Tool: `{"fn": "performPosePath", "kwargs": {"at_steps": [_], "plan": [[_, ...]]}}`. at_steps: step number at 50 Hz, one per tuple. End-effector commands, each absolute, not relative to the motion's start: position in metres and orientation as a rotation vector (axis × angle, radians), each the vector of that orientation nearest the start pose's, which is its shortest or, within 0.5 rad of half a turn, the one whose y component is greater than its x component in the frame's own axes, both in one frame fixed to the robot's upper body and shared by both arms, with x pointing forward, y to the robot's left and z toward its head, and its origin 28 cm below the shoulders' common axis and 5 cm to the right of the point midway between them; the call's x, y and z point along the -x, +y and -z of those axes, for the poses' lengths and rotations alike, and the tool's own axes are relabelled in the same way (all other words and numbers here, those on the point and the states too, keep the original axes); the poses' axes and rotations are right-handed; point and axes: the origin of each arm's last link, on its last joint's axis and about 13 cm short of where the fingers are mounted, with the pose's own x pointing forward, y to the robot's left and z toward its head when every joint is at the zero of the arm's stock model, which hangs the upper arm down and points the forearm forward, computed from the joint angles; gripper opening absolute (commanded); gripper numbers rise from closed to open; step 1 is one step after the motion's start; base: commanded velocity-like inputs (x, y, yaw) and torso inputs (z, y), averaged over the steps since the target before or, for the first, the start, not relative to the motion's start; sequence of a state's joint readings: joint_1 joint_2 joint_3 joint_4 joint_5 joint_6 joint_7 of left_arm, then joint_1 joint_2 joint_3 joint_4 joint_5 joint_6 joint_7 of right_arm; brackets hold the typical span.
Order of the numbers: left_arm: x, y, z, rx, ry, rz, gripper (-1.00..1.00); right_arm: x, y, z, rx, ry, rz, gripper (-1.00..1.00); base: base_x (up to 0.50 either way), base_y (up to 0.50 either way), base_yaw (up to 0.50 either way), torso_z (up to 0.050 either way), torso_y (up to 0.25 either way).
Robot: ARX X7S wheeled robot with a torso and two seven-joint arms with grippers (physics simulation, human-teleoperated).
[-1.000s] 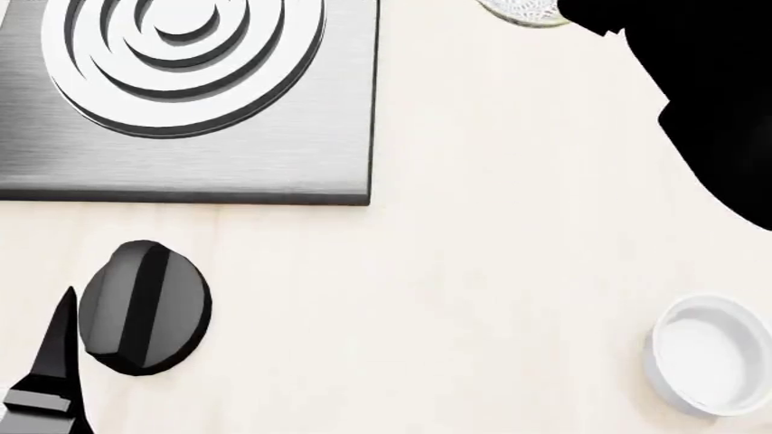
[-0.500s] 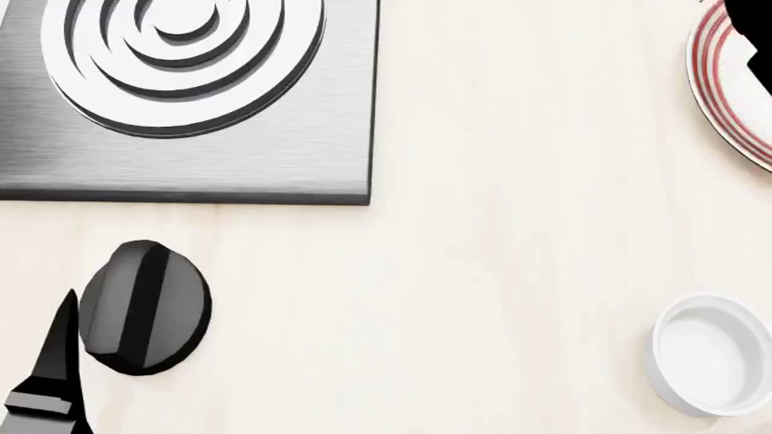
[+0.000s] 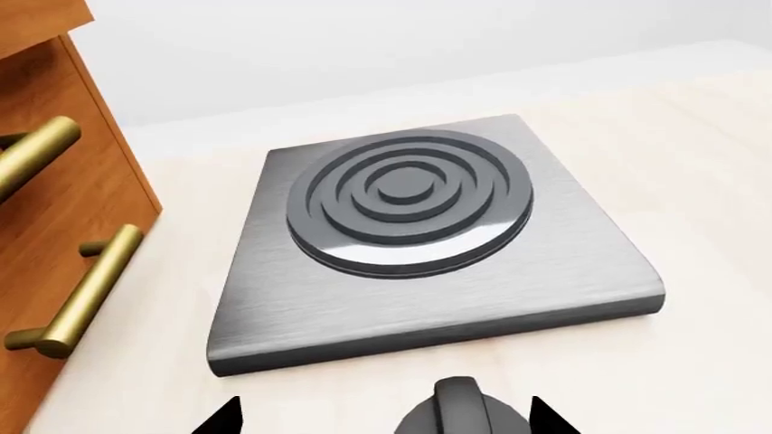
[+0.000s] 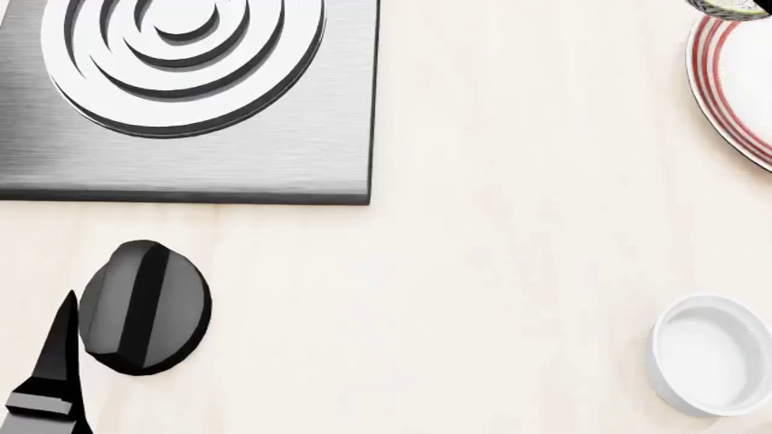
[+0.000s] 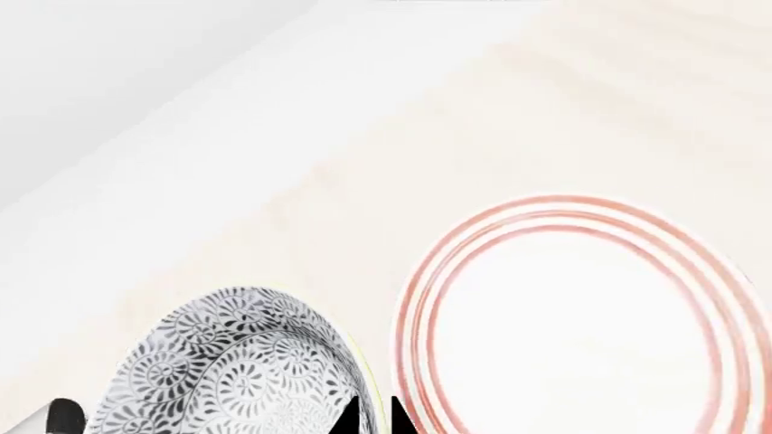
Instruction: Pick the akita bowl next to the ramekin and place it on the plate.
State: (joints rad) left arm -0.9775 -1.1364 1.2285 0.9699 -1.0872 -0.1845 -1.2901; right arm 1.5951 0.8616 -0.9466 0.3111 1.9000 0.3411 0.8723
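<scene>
We look down on a pale, faintly grained wooden counter (image 4: pixel 483 271). At the head view's far left lies a square brushed-metal hotplate (image 4: pixel 241 154) with raised concentric rings, and nearer us its matte black round knob (image 4: pixel 143 307), whose ridge runs near to far. Beside the knob is one dark fingertip of our left gripper (image 3: pixel 380 418); its two tips stand spread, one each side of the knob, pinching nothing.

The ramekin (image 4: pixel 711 354), plain glossy white and straight-sided, sits near right. The plate (image 5: pixel 567 316), shallow, white with red rings, lies empty far right. The akita bowl (image 5: pixel 235 366), round and upright, mouth upward, grey floral pattern, is beside the plate, its rim pinched by our right gripper (image 5: pixel 362 416).
</scene>
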Motion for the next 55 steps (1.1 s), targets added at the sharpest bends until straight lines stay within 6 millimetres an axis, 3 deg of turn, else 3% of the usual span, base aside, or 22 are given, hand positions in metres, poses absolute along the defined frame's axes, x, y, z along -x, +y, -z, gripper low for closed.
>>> {"fn": "performPosePath", "kwargs": {"at_steps": [1,28,55], "plan": [[-0.148,0.213,-0.208,-0.123,-0.177,0.067,1.00,-0.328,-0.212,-0.361,-0.550,0.016,0.296,-1.00,0.00,0.00,0.00,0.000,0.000],[-0.149,0.213,-0.206,-0.126,-0.168,0.068,1.00,-0.338,-0.232,-0.338,-0.546,0.016,0.404,-1.00,0.00,0.00,0.00,0.000,0.001],[-0.149,0.213,-0.206,-0.128,-0.170,0.064,1.00,-0.356,-0.246,-0.341,-0.572,0.001,0.467,-1.00,0.00,0.00,0.00,0.000,0.000]]}}
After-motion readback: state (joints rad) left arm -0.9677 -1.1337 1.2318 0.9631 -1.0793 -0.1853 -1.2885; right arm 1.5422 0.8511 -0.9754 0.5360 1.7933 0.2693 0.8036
